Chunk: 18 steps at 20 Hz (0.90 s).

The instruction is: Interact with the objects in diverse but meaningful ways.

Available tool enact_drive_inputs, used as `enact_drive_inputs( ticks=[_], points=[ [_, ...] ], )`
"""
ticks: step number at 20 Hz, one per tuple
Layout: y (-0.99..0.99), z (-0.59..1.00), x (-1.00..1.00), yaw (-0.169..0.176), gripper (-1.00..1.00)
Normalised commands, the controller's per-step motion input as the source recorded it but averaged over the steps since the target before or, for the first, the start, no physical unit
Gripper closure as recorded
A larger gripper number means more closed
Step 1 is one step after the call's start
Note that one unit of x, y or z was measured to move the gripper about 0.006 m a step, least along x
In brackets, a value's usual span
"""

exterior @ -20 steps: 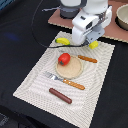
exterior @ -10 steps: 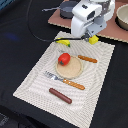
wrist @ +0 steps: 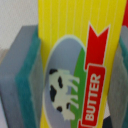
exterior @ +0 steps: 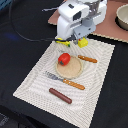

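Note:
My gripper (exterior: 82, 39) is shut on the yellow butter box (exterior: 83, 43) at the far edge of the striped placemat (exterior: 35, 82). In the wrist view the box (wrist: 75, 55), with a red ribbon and a cow on it, sits between the green-padded grey fingers (wrist: 25, 75). The yellow banana (exterior: 62, 42) lies just to the exterior view's left of the box, partly hidden by the arm. The red round fruit (exterior: 64, 59) sits on the tan plate (exterior: 74, 70). The brown sausage (exterior: 60, 95) lies at the mat's near side.
A wooden-handled knife (exterior: 88, 59) lies beside the plate at the exterior view's right, and a fork (exterior: 66, 81) lies in front of it. A bowl (exterior: 122, 17) stands on a brown board (exterior: 117, 31) at the far right. A black cable (exterior: 20, 31) runs at the left.
The arm has shifted a little toward the exterior view's left and higher, and the yellow box has moved with it. The other objects have not moved.

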Motion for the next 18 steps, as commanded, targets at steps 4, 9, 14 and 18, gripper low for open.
enact_drive_inputs(
  ticks=[4,9,14,18],
  points=[
    [-0.96,0.19,-0.11,0.000,1.00],
    [-0.97,0.14,-0.07,0.000,1.00],
    [-0.94,0.05,-0.17,0.000,1.00],
    [-0.89,0.00,-0.31,0.000,1.00]
  ],
)
